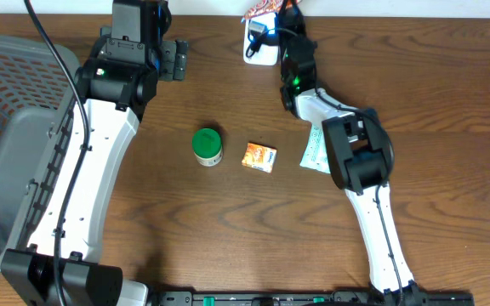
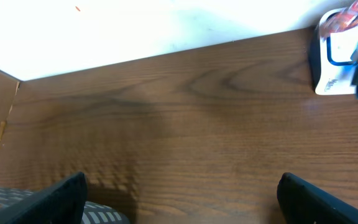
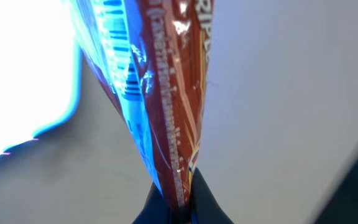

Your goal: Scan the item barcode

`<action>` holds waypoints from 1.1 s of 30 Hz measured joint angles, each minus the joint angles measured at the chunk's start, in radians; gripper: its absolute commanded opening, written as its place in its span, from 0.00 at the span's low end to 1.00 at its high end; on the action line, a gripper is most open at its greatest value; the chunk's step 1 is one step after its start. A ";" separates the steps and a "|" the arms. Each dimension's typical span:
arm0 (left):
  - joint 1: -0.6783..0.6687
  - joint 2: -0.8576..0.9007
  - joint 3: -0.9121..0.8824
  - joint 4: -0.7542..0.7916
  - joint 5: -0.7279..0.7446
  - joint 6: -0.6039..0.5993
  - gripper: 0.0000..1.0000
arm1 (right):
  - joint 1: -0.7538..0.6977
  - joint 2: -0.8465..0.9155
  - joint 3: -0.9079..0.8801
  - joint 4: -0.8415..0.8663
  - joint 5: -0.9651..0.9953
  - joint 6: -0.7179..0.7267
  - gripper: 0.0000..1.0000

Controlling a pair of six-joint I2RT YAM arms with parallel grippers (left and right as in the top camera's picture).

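At the far edge of the table [image 1: 228, 238], the right arm [image 1: 373, 212] ends its reach. It rises from its base at the near edge to a bent elbow beside a white-and-green sachet [image 1: 314, 156], then angles leftward and away so that its wrist sits over the white scanner [image 1: 259, 49]. Its jaws are pinched fully together on one edge of a red-orange snack packet [image 3: 166, 106], which stands out from the grip. The right wrist view shows the packet nearly edge-on, its barcode [image 3: 120, 59] on the face turned toward a bright blue-white glow at the left. From overhead the packet shows just beyond the scanner, at the table's back edge. The left arm [image 1: 100, 153] stretches from the near left corner, alongside a grey basket [image 1: 7, 127], to the far side, its wrist about level with the scanner but well apart to its left. Its jaws stand wide apart with nothing between them, only bare wood below. Mid-table, between the arms, a green-lidded jar [image 1: 207, 146] stands with a small orange box [image 1: 260, 157] lying just to its right, both apart from either arm.
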 measured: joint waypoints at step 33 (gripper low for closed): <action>0.000 0.000 0.000 0.000 0.000 0.000 0.98 | 0.022 -0.201 -0.050 -0.679 0.179 0.029 0.01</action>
